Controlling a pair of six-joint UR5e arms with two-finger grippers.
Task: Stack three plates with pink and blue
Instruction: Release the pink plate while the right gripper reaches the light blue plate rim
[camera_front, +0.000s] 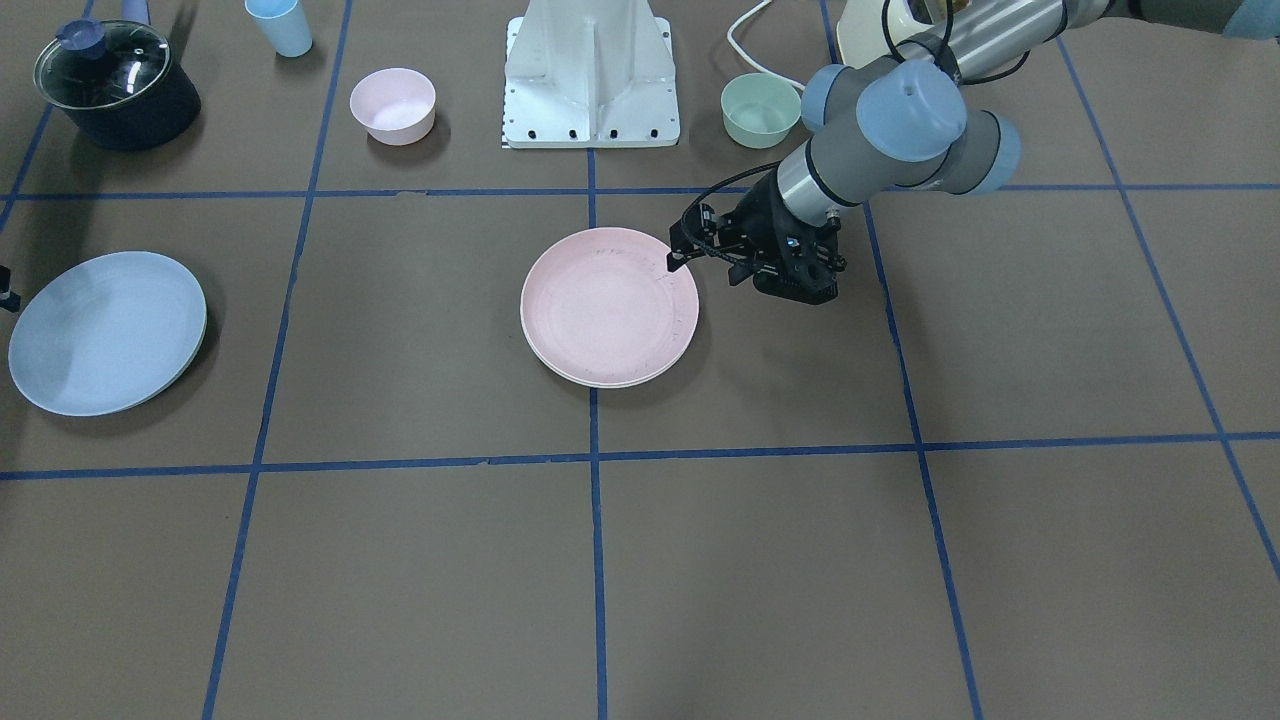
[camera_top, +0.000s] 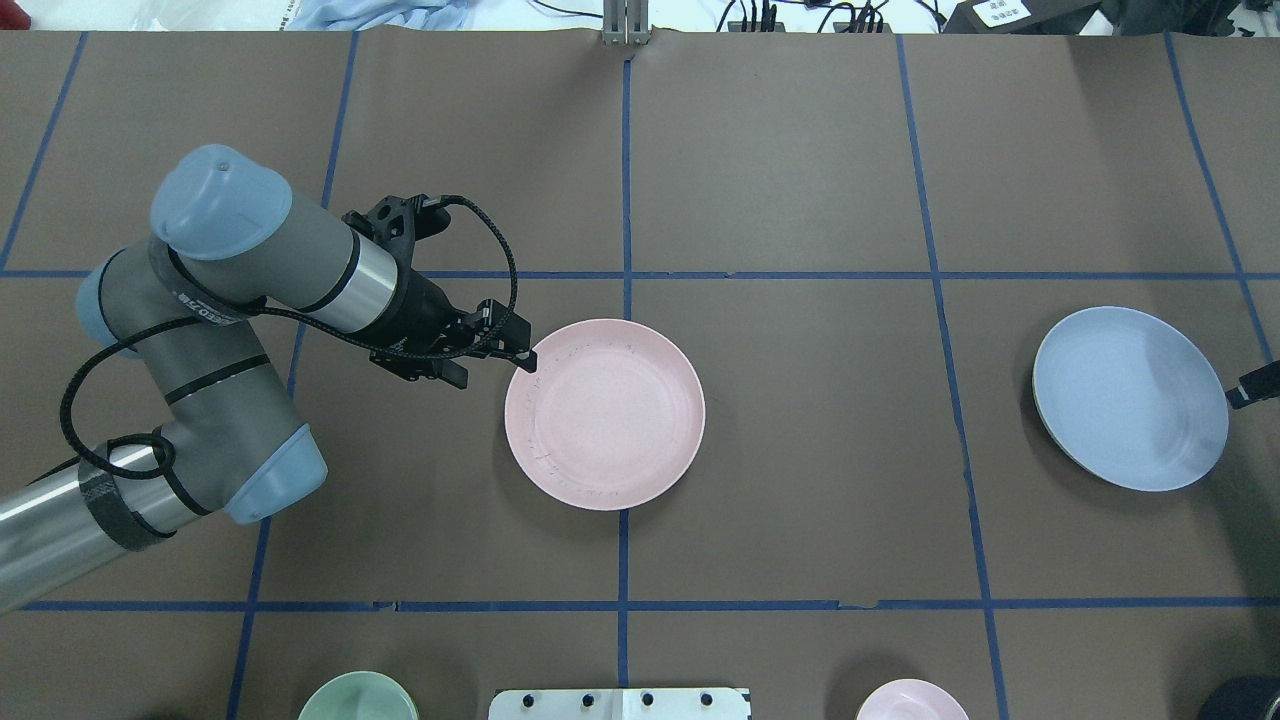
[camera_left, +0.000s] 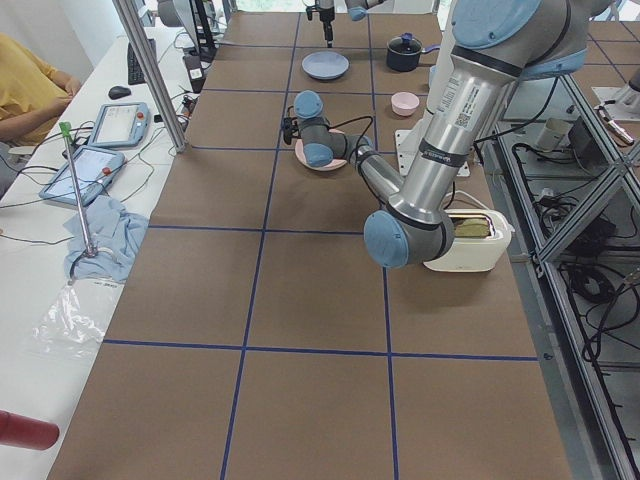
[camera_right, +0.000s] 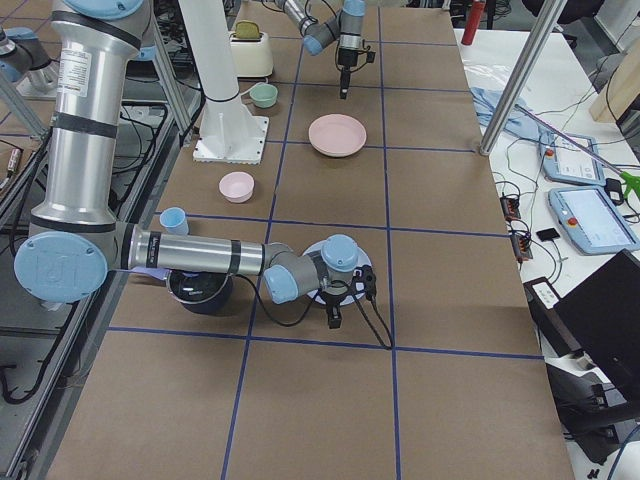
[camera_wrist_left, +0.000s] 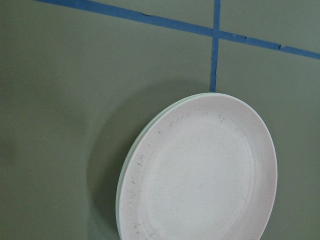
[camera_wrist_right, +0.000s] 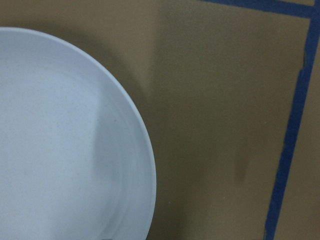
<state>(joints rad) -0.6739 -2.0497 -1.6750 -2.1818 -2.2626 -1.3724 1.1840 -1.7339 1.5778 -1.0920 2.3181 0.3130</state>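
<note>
The pale pink plate (camera_front: 610, 305) lies on the cream-white plate (camera_front: 600, 383) at the table's middle; only the lower plate's rim shows. The stack also shows in the overhead view (camera_top: 605, 428) and the left wrist view (camera_wrist_left: 205, 175). My left gripper (camera_top: 492, 368) points down at the pink plate's rim on my left side and looks open and empty. The pale blue plate (camera_top: 1130, 398) lies alone far to my right and fills the right wrist view (camera_wrist_right: 60, 150). My right gripper (camera_top: 1250, 385) is just beside its outer edge, mostly cut off; it is open and empty.
Near the robot base (camera_front: 592, 80) stand a small pink bowl (camera_front: 393, 105) and a green bowl (camera_front: 760, 110). A light-blue cup (camera_front: 280, 25) and a lidded dark pot (camera_front: 115, 85) are at my right rear. A toaster (camera_left: 465, 240) sits by my left arm.
</note>
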